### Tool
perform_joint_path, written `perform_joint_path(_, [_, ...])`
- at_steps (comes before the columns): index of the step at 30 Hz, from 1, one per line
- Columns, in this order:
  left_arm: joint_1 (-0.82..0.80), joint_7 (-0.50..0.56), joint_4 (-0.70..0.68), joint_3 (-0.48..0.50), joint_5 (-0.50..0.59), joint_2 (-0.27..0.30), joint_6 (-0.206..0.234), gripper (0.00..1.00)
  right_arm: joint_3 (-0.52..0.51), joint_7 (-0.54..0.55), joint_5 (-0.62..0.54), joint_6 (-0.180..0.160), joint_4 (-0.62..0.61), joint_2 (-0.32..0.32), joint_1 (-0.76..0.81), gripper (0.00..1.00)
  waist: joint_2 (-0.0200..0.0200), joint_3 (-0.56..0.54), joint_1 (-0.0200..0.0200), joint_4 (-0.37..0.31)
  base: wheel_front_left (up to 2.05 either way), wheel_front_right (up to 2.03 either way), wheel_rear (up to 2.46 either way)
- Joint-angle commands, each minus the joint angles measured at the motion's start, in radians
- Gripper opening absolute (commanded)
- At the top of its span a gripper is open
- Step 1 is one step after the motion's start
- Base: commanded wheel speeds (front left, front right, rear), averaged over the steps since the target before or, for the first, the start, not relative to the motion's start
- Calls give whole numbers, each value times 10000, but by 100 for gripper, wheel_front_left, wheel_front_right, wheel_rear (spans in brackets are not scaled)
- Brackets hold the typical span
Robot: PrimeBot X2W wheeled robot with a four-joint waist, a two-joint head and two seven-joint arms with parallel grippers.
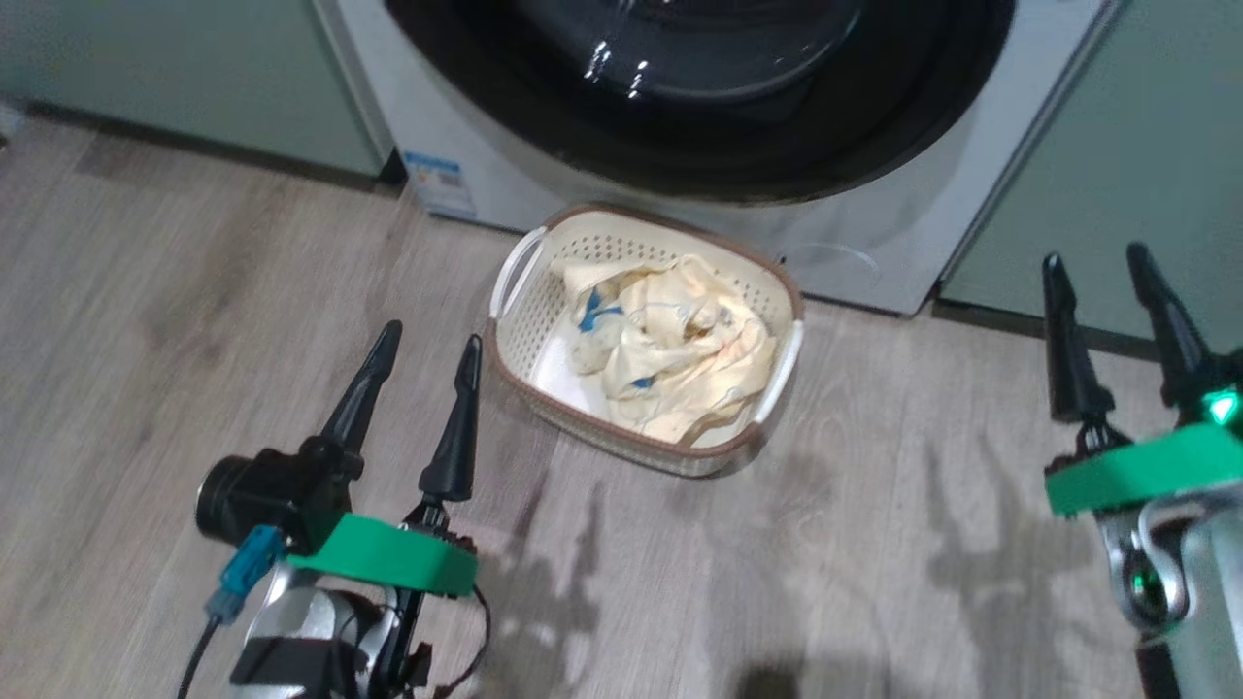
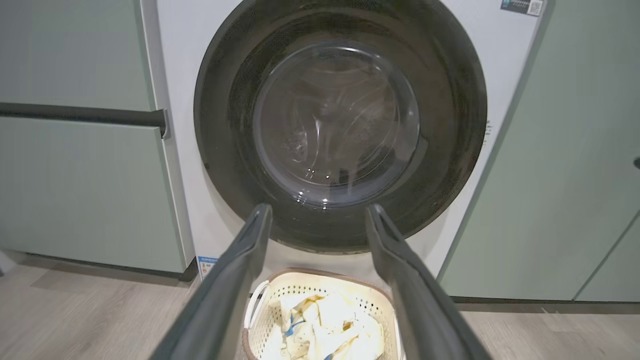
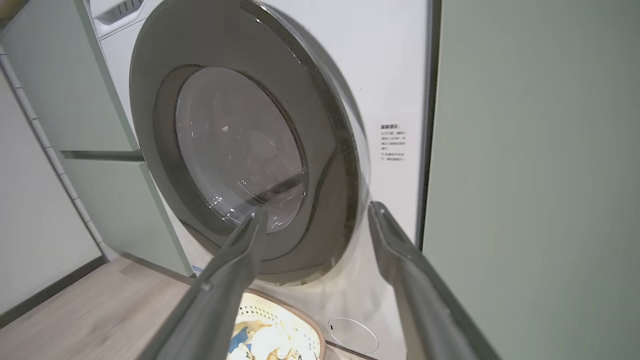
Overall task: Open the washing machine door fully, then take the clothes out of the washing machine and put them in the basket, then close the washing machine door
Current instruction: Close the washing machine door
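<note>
Dark tapering fingers — my left gripper (image 1: 433, 333) and right gripper (image 1: 1094, 252) both stand spread and hold nothing, one on either side of the basket (image 1: 505, 374). Soft crumpled cream clothes (image 1: 670, 340) lie heaped inside its perforated plastic. Just behind the basket, the glossy round door (image 2: 225, 125) looks shut on the white machine (image 1: 447, 126) — I judge little is left to do.

So the floor (image 1: 194, 291) is pale grey-brown wood-look planks, and sitting right on it is a small cream perforated plastic basket (image 1: 529, 330) with a brown rim and white handles. It's just in front of the white front-loading washing machine (image 1: 874, 243). Pale green cabinets (image 1: 194, 87) stand either side of that.
</note>
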Motion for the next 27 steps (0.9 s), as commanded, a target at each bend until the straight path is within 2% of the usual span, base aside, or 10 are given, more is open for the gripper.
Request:
perform_joint_path(1, [7,-62,-243,406,50,202,-32,100,62,-64,-114,14,-490,103,262,100,-1,-375,2,-351,0,0,0])
perform_joint_path(16, [839,363,-180,494,-101,479,21,100,-610,-18,-728,14,-1667,452,2987,100,-1,-1441,2,-1349,0,0,0])
perform_joint_path(27, [1145,665,-322,582,-215,657,108,100,-834,200,-848,14,-2738,672,4318,100,-1,-1719,2,-1694,0,0,0])
